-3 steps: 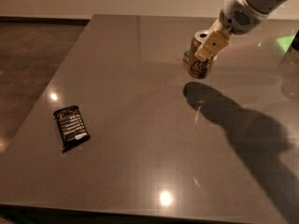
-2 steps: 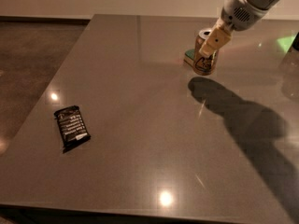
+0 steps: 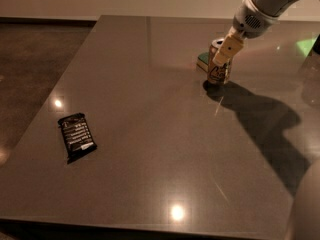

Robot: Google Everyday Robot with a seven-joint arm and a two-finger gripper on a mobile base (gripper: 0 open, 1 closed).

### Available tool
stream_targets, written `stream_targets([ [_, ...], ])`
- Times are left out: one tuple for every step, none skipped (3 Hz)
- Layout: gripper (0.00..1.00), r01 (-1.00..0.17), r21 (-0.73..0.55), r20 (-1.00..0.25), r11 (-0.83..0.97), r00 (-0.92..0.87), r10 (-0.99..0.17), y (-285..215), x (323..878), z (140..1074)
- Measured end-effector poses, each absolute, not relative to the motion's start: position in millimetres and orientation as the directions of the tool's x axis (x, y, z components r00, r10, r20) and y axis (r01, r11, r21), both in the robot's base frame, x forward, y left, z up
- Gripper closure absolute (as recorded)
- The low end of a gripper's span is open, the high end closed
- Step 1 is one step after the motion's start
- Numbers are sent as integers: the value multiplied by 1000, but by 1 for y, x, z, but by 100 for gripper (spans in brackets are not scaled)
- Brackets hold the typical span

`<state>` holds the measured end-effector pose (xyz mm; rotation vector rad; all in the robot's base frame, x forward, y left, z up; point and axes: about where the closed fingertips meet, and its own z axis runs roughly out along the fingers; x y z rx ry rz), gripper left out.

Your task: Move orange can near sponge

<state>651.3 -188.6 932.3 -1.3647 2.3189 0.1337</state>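
The orange can stands upright on the grey table at the far right, its silver top just showing. My gripper comes down from the upper right and is shut on the can, with one beige finger across its front. The sponge, green on top, lies just behind and left of the can, touching or almost touching it and partly hidden by it.
A flat black snack wrapper lies near the table's left front edge. My arm's shadow falls across the right side of the table. The floor drops away on the left.
The can, held in the gripper, has shifted a little to the right, and the green sponge still shows behind its left side. The wrapper has not moved.
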Motion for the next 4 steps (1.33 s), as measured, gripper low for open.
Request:
stream_targets([
  [85,-861,-113,-437,497,-406,-803,-185,656,924],
  [62,-858,-100,-457,504,-410,-789,-186,658,921],
  [39,-858,-98,-459,503,-410,-788,-184,659,918],
  [15,-860,-96,-459,502,-409,-789,-183,661,915],
])
